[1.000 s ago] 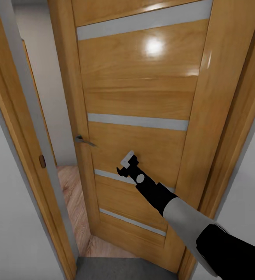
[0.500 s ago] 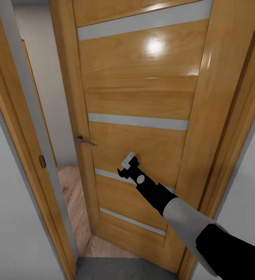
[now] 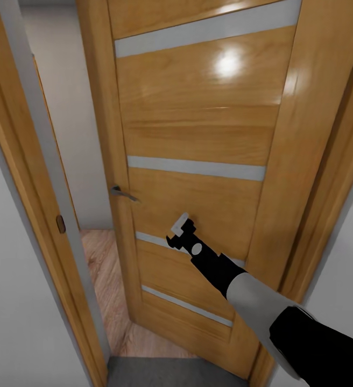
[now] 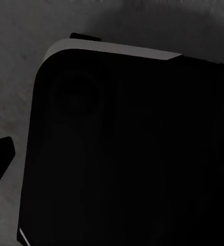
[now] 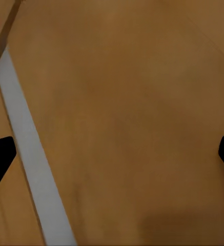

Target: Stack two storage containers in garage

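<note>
Robot faces a glossy wooden door (image 3: 198,134) with grey stripes, standing ajar. Light wood-plank floor (image 3: 98,269) shows through the gap; grey floor (image 3: 171,373) at the threshold. Right gripper (image 3: 177,231), fingers spread wide and empty, at the door panel. Left gripper's state: cannot tell.

light wood-plank floor (image 3: 98,269) of living rm visible thru door gap; grey floor (image 3: 160,373) at bottom.
</note>
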You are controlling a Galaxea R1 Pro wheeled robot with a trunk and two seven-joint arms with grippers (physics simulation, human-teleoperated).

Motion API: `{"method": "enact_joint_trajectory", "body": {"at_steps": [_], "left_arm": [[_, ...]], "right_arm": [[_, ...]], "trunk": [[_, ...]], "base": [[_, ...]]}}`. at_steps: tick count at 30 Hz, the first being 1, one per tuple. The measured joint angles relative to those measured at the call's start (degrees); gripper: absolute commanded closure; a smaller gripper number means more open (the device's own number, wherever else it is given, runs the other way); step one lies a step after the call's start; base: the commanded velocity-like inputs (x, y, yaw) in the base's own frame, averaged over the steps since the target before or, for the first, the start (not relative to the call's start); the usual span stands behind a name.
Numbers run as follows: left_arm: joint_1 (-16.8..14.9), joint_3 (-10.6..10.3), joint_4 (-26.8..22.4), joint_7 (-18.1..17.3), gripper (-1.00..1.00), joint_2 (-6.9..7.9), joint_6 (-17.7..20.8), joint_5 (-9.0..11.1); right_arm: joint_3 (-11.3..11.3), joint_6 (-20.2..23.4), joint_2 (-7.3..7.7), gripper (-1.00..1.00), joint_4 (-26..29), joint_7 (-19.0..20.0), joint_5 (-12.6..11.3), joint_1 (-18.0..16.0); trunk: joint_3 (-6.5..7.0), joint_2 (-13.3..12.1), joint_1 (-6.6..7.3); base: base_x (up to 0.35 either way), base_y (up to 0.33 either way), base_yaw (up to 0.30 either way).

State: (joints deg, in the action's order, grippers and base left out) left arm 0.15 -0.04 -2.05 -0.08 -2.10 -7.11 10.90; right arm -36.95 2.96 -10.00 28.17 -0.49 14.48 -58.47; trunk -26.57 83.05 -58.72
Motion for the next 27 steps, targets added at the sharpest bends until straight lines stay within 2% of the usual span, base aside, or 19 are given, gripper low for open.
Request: {"method": "enact_joint_trajectory", "body": {"at_steps": [14,20,27], "left_arm": [[0.0,-0.1,0.0,0.0,-1.00,0.00,0.0,-0.1],[0.0,-0.1,0.0,0.0,-1.00,0.00,0.0,-0.1],[0.0,-0.1,0.0,0.0,-1.00,0.00,0.0,0.0]], "right_arm": [[-0.1,0.2,0.00,-1.00,0.0,0.0,0.0,-0.1],[-0.1,0.7,0.00,-1.00,-0.4,0.0,-0.7,-1.5],[-0.2,3.5,0.00,-1.00,-0.5,-0.9,-6.2,-3.6]], "trunk": [[0.01,0.0,-0.01],[0.00,0.0,-0.01],[0.00,0.0,-0.01]], "base": [[0.012,0.015,0.000],[0.000,0.000,0.000],[0.000,0.000,0.000]]}}
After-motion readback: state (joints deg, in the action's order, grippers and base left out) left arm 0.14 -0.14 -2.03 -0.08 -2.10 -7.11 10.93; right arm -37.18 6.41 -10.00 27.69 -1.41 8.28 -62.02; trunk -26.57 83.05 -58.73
